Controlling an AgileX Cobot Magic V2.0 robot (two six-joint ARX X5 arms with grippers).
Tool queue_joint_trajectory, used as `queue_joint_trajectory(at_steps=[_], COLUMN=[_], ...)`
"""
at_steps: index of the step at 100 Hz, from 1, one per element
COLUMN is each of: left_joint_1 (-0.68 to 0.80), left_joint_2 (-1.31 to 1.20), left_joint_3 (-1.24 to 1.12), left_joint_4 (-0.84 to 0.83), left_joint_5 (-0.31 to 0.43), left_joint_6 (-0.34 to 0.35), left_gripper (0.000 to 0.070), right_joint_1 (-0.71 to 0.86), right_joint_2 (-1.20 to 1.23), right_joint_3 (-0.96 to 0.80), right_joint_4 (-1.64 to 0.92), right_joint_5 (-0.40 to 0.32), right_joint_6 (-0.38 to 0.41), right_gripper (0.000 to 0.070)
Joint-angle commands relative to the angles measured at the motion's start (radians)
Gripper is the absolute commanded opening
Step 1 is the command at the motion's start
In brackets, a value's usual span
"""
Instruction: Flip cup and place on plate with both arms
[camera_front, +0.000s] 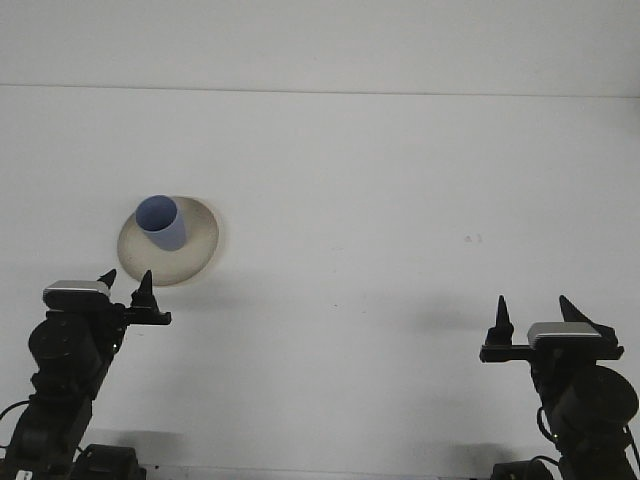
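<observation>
A light blue cup (162, 222) stands upright with its mouth up on a beige plate (197, 249) at the left of the white table. My left gripper (126, 286) is open and empty, low at the front left, just below the plate's near rim and apart from it. Over at the front right, my right gripper (533, 313) is open with nothing between its two dark fingers (499, 316).
The white table (380, 200) runs back to a pale wall edge at the top of the view. Both arm bases rise from the bottom corners.
</observation>
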Motion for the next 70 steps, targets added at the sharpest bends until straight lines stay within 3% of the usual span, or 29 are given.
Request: queue_joint_trajectory(at_steps=[1, 27, 34, 40, 54, 63, 70], left_joint_1=[-0.002, -0.002, -0.002, -0.002, -0.002, -0.002, -0.002], left_joint_2=[0.001, -0.011, -0.011, -0.011, -0.011, -0.011, -0.011], left_joint_3=[0.009, 0.009, 0.009, 0.009, 0.009, 0.009, 0.009], left_joint_4=[0.013, 0.018, 0.018, 0.018, 0.018, 0.018, 0.018], left_joint_5=[0.002, 0.002, 0.002, 0.002, 0.002, 0.002, 0.002], left_joint_6=[0.009, 0.008, 0.008, 0.008, 0.009, 0.009, 0.009], left_gripper=[0.0387, 0.0378, 0.0327, 0.0213, 0.0005, 0.0005, 0.0005], right_joint_1=[0.000, 0.000, 0.000, 0.000, 0.000, 0.000, 0.000], right_joint_2=[0.000, 0.000, 0.000, 0.000, 0.000, 0.000, 0.000], right_joint_3=[0.002, 0.002, 0.002, 0.002, 0.002, 0.002, 0.002], right_joint_4=[0.009, 0.009, 0.010, 0.009, 0.009, 0.009, 0.009], right_joint_5=[0.003, 0.004, 0.004, 0.004, 0.004, 0.004, 0.004], right_joint_6=[0.000, -0.001, -0.001, -0.001, -0.001, -0.001, -0.001], right_gripper=[0.0602, 0.0601, 0.0587, 0.0493, 0.0177, 0.0006, 0.0000])
